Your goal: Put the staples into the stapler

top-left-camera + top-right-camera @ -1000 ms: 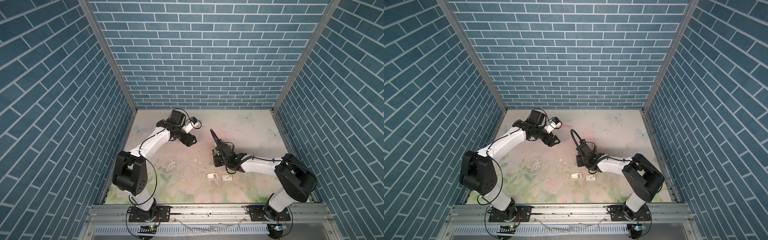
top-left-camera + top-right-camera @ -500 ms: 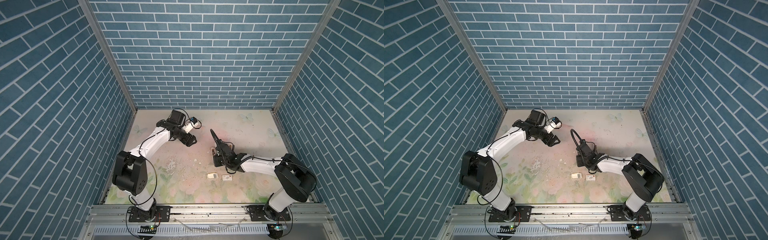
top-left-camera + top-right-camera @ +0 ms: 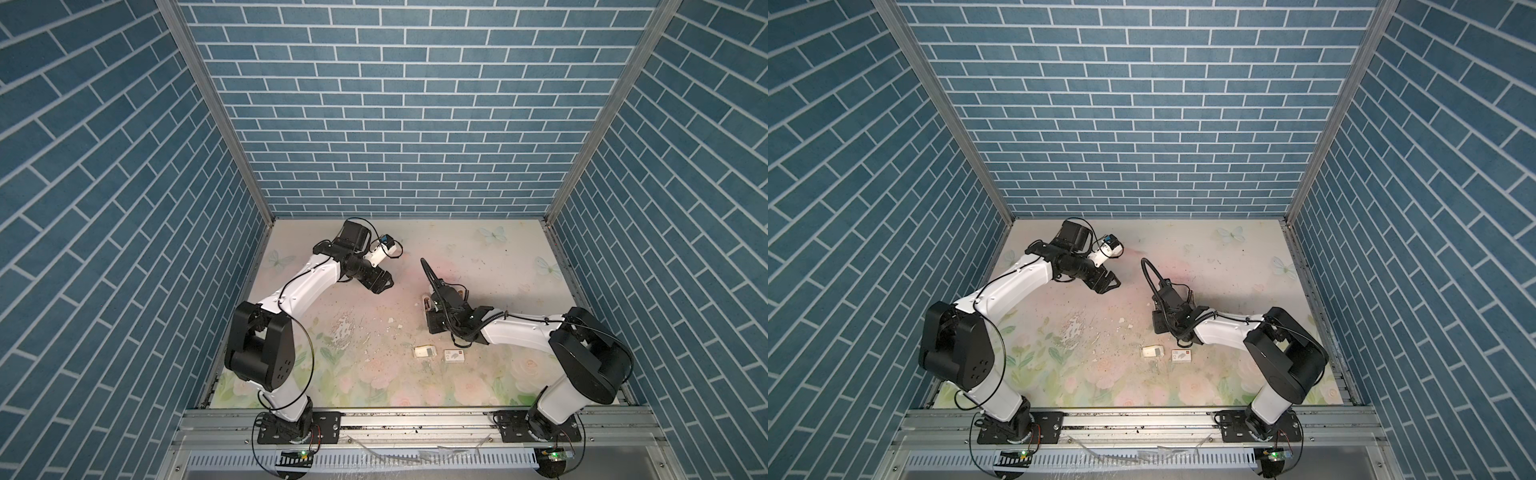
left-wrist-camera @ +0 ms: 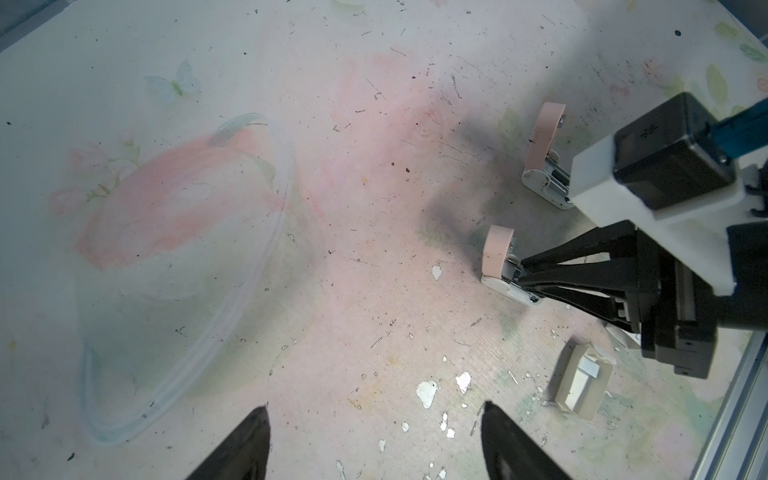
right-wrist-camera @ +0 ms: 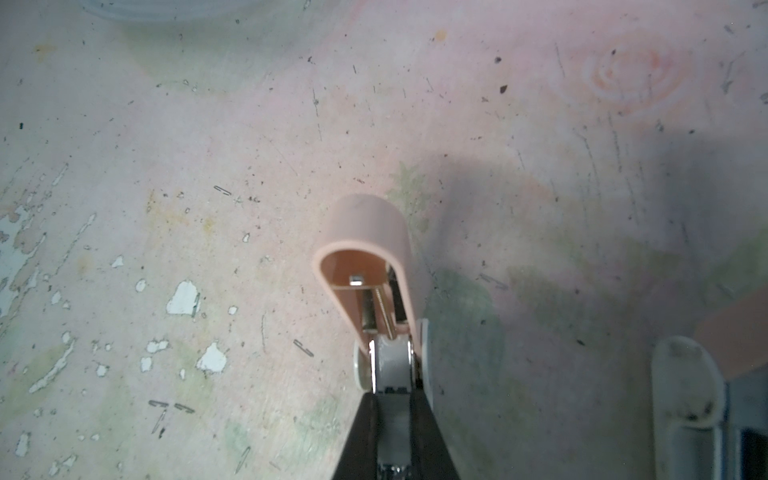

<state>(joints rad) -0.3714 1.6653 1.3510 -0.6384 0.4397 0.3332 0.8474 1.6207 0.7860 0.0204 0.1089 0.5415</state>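
**A:** Staples first. Where are they?

**B:** The spare staples (image 4: 591, 366) are a grey strip lying in the open cardboard tray (image 4: 563, 376). That's low and just right of centre in both top views, just below the right gripper. Loose single ones are scattered on the table (image 4: 374, 124).

**A:** Stapler?

**B:** The stapler (image 4: 496, 253) is up from the tray in a top view, near mid-frame. Its pink lid is flipped up. The right gripper (image 5: 392, 399) is pinched tight on a grey staple strip, at the stapler's channel. The fingers hide most of the channel.

**A:** Changed in the last second?

**B:** Nothing. Both arms, the grip and the tray are the same as a second ago. My read is the task is parked at loading, with the stapler ready and a staple strip fetched.

**A:** Left side?

**B:** The left gripper (image 4: 374, 407) is spread wide and empty. It hovers over bare table, left of centre in a top view.

**A:** Other containers?

**B:** There's a closed box (image 3: 454, 356) with a red mark just right of the tray, contents unseen. A clear bowl (image 4: 266, 257) is barely visible and looks empty. A second stapler (image 4: 544, 162), lid also up, stands just beside the first one and isn't gripped.
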